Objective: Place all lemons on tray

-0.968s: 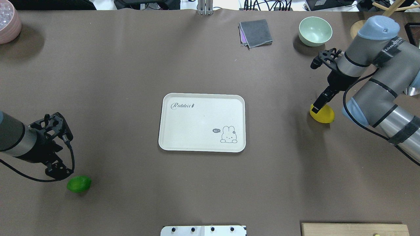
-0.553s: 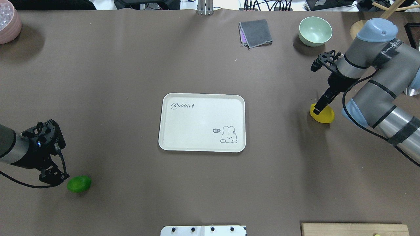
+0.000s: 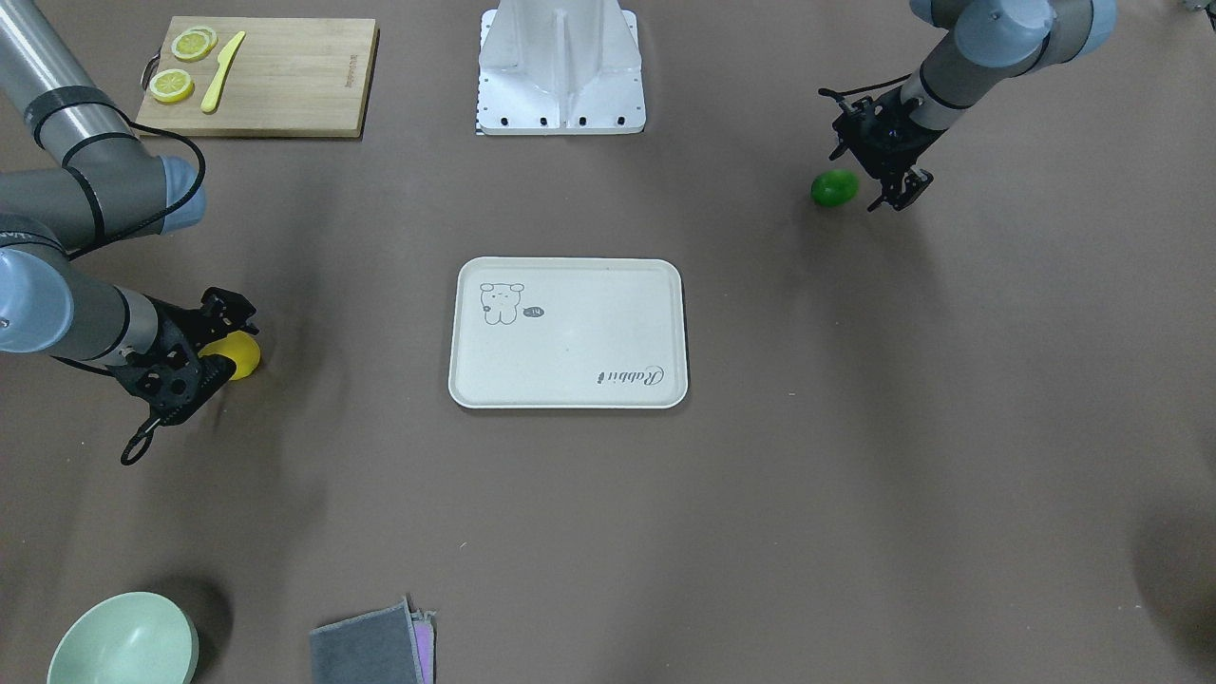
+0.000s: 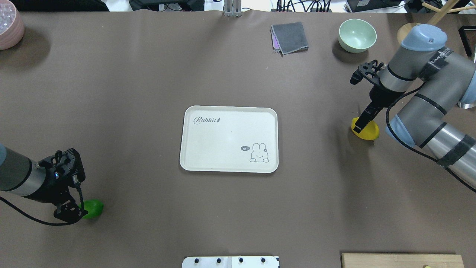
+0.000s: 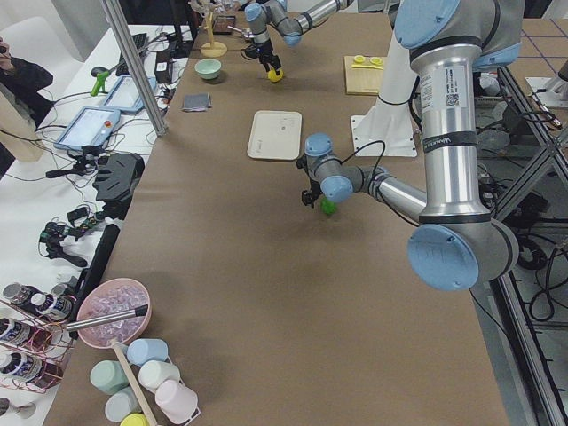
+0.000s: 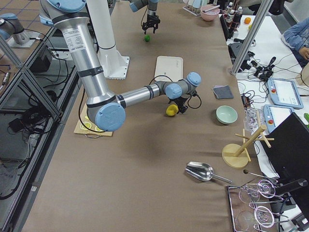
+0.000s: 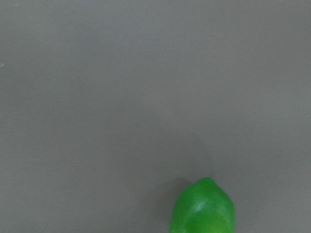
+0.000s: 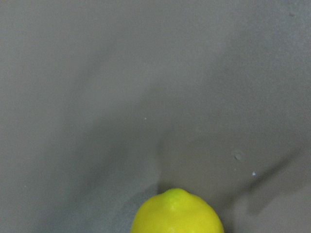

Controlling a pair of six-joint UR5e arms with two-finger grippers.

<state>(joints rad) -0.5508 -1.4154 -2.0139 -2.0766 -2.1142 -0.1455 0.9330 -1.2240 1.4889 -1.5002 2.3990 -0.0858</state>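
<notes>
Overhead exterior shows a gripper low at each lemon, probably so both can go to the tray (image 4: 228, 110), well apart mid-table. The left gripper (image 4: 70, 215) is spread, holding nothing, just beside the green lemon (image 4: 93, 208). The right gripper (image 4: 360, 124) sits over the yellow lemon (image 4: 369, 131), its grip impossible to judge. Matte brown table covering (image 4: 111, 93); cluttered workbenches (image 5: 98, 133) beyond.

mint bowl (image 4: 357, 35) nr grey cloth (image 4: 289, 37), wood board (image 3: 304, 76) w/ lemon slices (image 3: 172, 85) & yellow knife (image 3: 222, 70)
</notes>
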